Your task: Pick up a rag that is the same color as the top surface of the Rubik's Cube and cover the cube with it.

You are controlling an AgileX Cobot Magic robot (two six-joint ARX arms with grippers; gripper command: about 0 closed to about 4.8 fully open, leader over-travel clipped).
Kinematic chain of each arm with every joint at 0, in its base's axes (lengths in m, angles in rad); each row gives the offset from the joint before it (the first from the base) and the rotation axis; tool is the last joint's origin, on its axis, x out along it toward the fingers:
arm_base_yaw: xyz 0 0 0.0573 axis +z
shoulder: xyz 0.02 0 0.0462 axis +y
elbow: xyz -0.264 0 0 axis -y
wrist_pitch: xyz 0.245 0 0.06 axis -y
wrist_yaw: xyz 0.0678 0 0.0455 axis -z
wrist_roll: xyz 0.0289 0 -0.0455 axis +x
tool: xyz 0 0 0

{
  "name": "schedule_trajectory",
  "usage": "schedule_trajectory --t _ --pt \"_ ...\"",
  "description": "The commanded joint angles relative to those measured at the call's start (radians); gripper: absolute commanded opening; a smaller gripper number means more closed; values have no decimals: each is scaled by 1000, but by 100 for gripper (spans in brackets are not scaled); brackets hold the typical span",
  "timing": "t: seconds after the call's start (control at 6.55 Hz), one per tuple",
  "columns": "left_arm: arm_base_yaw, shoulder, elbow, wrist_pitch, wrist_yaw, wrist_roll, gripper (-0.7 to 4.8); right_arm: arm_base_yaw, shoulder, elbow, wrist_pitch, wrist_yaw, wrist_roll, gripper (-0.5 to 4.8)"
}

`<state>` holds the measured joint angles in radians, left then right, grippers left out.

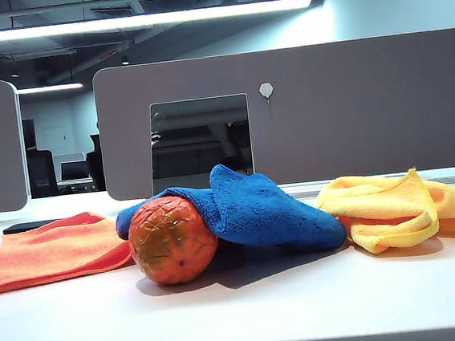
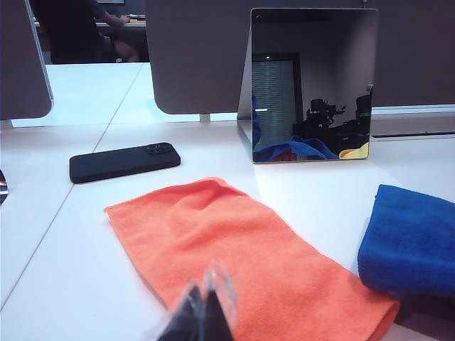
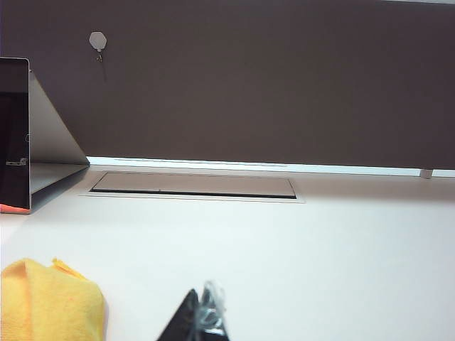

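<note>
A deep blue rag (image 1: 255, 208) is lying draped over an orange textured ball (image 1: 172, 239), between an orange cloth (image 1: 50, 250) and a yellow cloth (image 1: 393, 211) on the white table (image 1: 241, 314). The left gripper (image 2: 206, 312) is hovering closed in front of the orange cloth; the right gripper (image 3: 201, 320) is hovering closed well back from the yellow cloth.

Fuzzy microfibre rag (image 1: 255, 208), cracked glossy ball (image 1: 172, 239), smooth matt table (image 1: 305, 308)
</note>
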<state>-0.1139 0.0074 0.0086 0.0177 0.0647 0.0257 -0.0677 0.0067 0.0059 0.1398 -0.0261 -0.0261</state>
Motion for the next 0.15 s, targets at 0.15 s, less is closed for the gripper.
schedule_trajectory --t 0.15 --pt "0 0 2 6 3 0 -6 1 0 -2 13 2 3 -5"
